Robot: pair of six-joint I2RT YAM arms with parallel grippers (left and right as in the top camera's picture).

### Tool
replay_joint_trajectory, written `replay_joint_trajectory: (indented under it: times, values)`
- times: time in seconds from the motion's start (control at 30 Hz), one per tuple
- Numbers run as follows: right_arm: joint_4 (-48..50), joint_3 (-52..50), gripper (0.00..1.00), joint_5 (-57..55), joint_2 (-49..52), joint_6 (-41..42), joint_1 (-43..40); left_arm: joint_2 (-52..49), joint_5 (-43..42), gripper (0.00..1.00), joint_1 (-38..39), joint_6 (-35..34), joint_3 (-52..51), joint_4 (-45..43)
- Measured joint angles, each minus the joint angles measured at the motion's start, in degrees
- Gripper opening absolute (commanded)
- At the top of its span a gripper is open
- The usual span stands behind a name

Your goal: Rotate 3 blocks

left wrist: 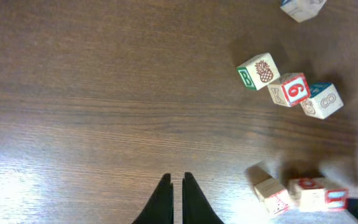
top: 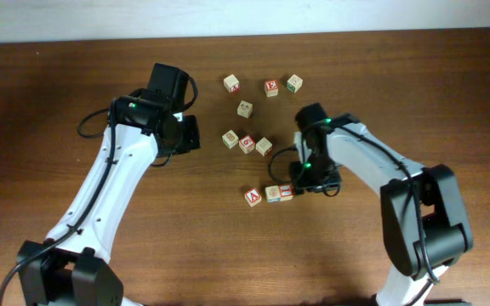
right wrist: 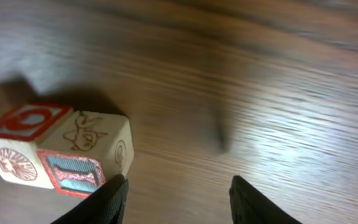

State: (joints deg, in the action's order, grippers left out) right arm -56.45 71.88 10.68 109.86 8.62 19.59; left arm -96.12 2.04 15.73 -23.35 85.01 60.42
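Three blocks (top: 272,194) lie beside the spread right hand (right wrist: 176,190); left hand (left wrist: 176,196) closed, empty.

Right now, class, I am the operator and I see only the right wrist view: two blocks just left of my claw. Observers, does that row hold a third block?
Observer: Yes. Overhead shows a block with a red A at the end of the row farthest from the right claw.
Operator: What is the other arm doing?
Observer: The left claw is shut on nothing, over bare table.
Operator: Are any blocks near it?
Observer: Yes. A block with a red 6 sits between two others, ahead of that claw.
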Motion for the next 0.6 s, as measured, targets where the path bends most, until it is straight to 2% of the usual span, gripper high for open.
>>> replay_joint_trajectory:
  times: [0.37, 0.6]
  values:
    - [1.29, 0.00, 0.53, 2.84, 0.02, -0.24, 3.34, -0.68, -5.31, 0.00, 2.40, -0.57, -0.52, 0.09]
    - [2.69, 0.00, 0.53, 4.04, 0.04, -3.98, 7.04, -4.20, -6.01, 0.00, 3.23, -0.74, -1.79, -0.44]
